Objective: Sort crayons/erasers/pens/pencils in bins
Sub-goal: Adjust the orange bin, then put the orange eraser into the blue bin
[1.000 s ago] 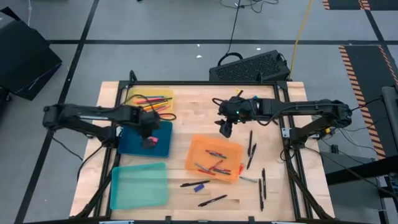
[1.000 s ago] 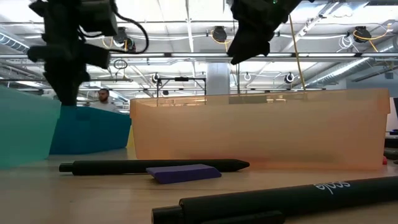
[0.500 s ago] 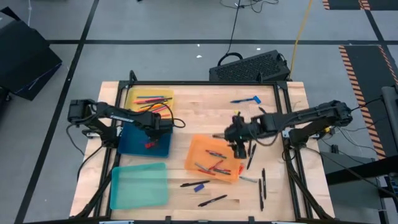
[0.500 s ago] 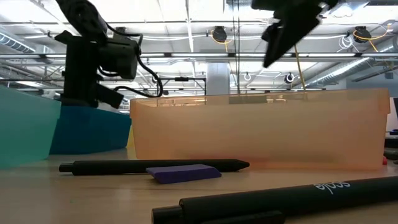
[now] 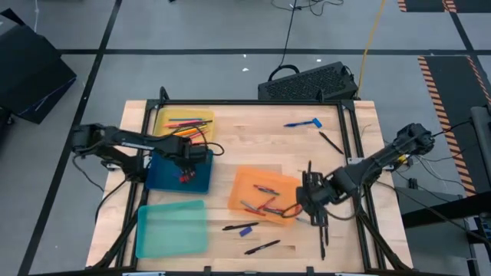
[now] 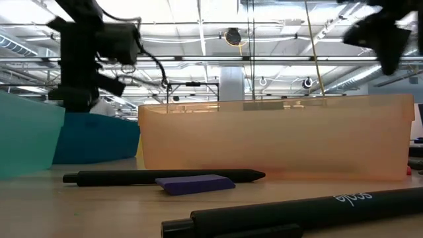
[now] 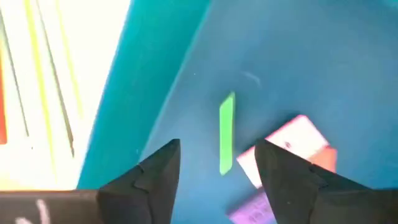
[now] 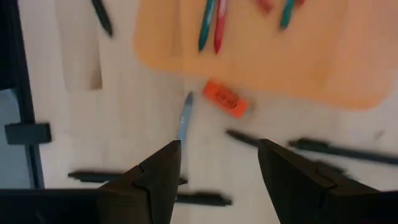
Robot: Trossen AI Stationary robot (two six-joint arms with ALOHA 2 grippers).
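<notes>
My left gripper [image 5: 196, 154] hangs open over the dark blue bin [image 5: 178, 175]. Between its fingers [image 7: 217, 146] I see a green eraser [image 7: 227, 133] and a pink eraser [image 7: 291, 144] lying on the bin's floor. My right gripper [image 5: 311, 202] hovers open above the table beside the right end of the orange bin [image 5: 253, 186], which holds several crayons [image 5: 265, 204]. Below it [image 8: 219, 146] lie an orange block [image 8: 225, 99], a thin grey-blue stick [image 8: 185, 117] and black pens [image 8: 336, 151]. The yellow bin [image 5: 166, 116] holds pencils [image 5: 186, 124].
The teal bin [image 5: 170, 228] stands at the near left. Black pens [image 5: 261, 247] and a blue eraser [image 5: 245, 229] lie near the front edge, and more pens [image 5: 323, 231] lie at the right. A blue brush-like tool and a black pen [image 5: 331, 142] lie far right.
My right gripper has swept from the far middle of the table toward the near right, past the orange bin's right end, and now hangs over the pens there. My left gripper has stayed over the dark blue bin, shifting only a little.
</notes>
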